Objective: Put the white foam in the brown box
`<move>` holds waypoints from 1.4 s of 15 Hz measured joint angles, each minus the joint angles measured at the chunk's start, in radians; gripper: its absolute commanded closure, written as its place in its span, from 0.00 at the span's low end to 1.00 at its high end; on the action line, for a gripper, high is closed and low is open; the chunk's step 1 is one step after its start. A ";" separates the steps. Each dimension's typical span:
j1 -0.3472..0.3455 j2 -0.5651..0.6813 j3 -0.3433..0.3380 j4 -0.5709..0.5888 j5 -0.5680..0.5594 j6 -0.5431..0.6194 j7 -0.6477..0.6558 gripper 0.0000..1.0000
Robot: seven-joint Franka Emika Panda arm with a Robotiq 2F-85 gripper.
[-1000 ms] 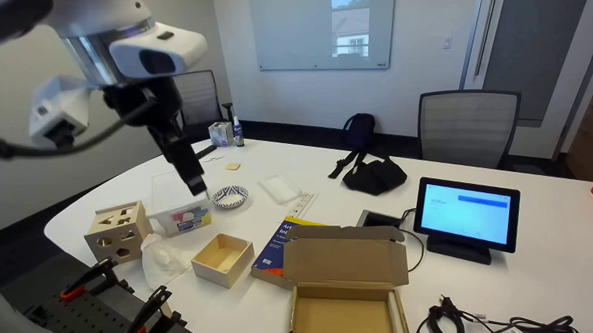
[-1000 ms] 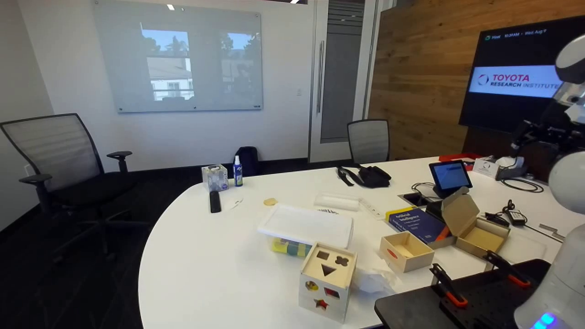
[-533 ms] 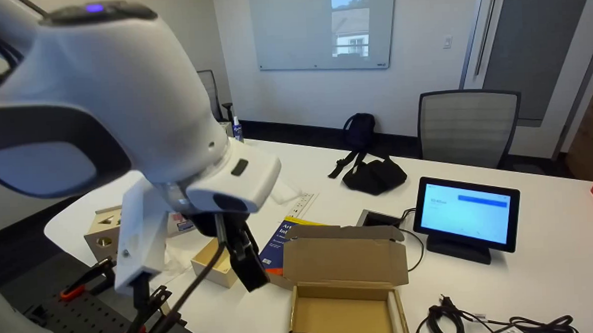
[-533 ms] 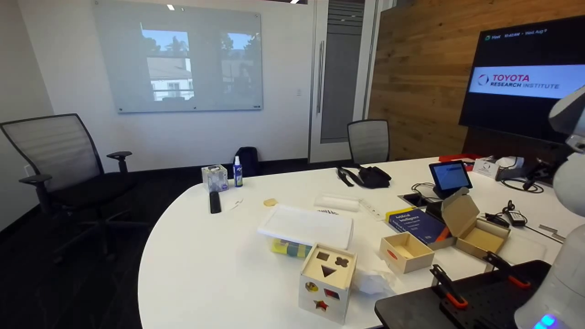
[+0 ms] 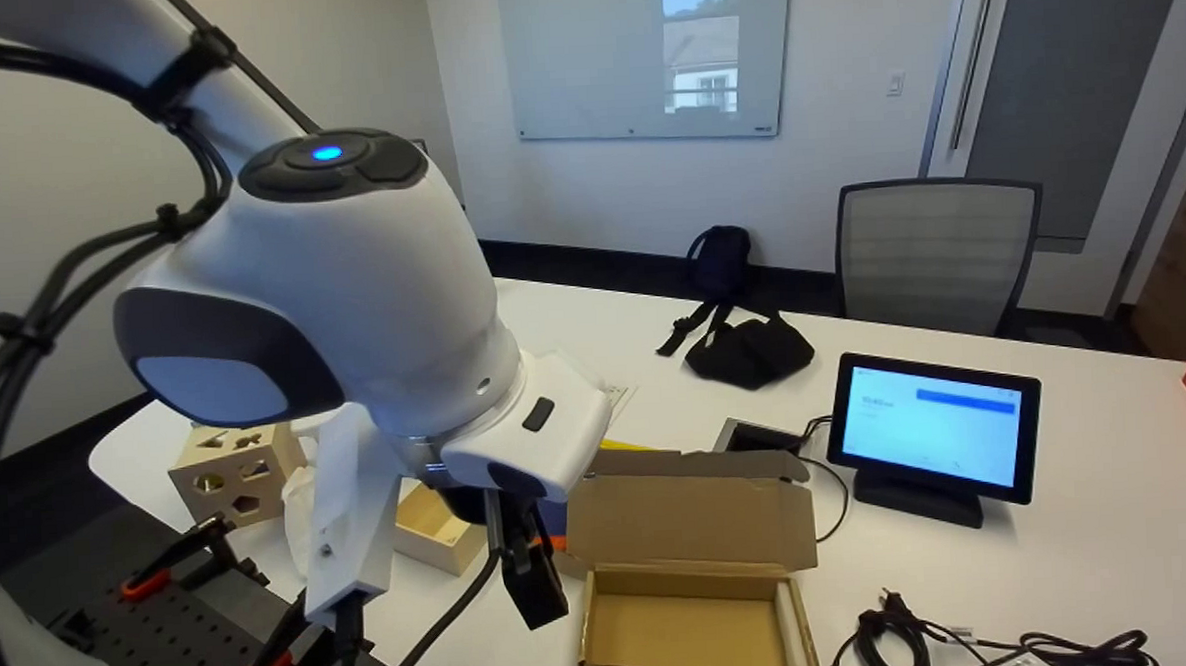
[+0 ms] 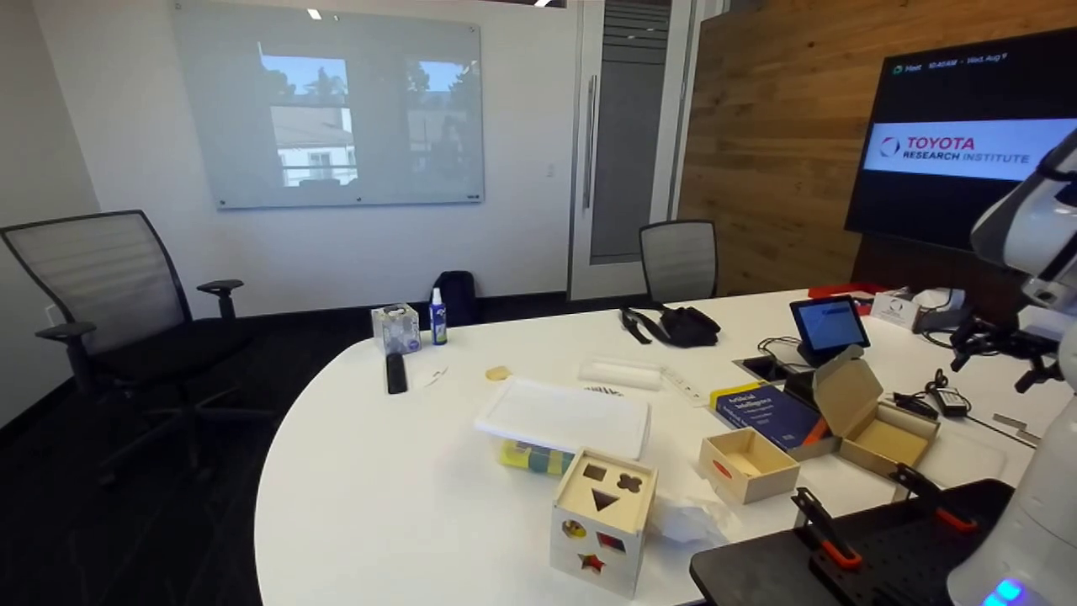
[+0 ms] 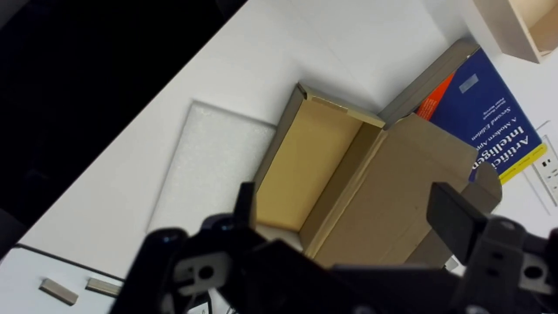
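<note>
The brown box [image 5: 695, 609] lies open on the table, its lid tilted back; it also shows in an exterior view [image 6: 888, 433] and in the wrist view [image 7: 311, 161]. A narrow white strip [image 5: 794, 624] lies along one inner end of it. A flat white foam sheet [image 7: 213, 161] lies on the table against the box's front side in the wrist view. It shows only faintly in an exterior view [image 6: 968, 461]. My gripper [image 7: 342, 192] is open and empty, held above the table near the box; it shows in both exterior views [image 5: 537, 598] [image 6: 991, 372].
A blue book [image 7: 492, 113] lies partly under the lid. A small wooden box [image 5: 436, 530], a wooden shape cube [image 5: 239, 474] and crumpled white plastic [image 6: 690, 518] are nearby. A tablet [image 5: 933, 433] and cables [image 5: 897, 640] stand beyond. A clear packet [image 6: 621, 373] lies farther back.
In an exterior view the arm has swung in from the upper left and my gripper has come down and right toward the brown box. The table objects have not moved.
</note>
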 measured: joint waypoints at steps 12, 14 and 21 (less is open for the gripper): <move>0.055 0.019 -0.097 0.016 0.157 0.040 -0.044 0.00; 0.090 0.038 -0.153 0.038 0.232 0.040 -0.075 0.00; 0.170 0.137 -0.243 0.085 0.434 0.031 -0.116 0.00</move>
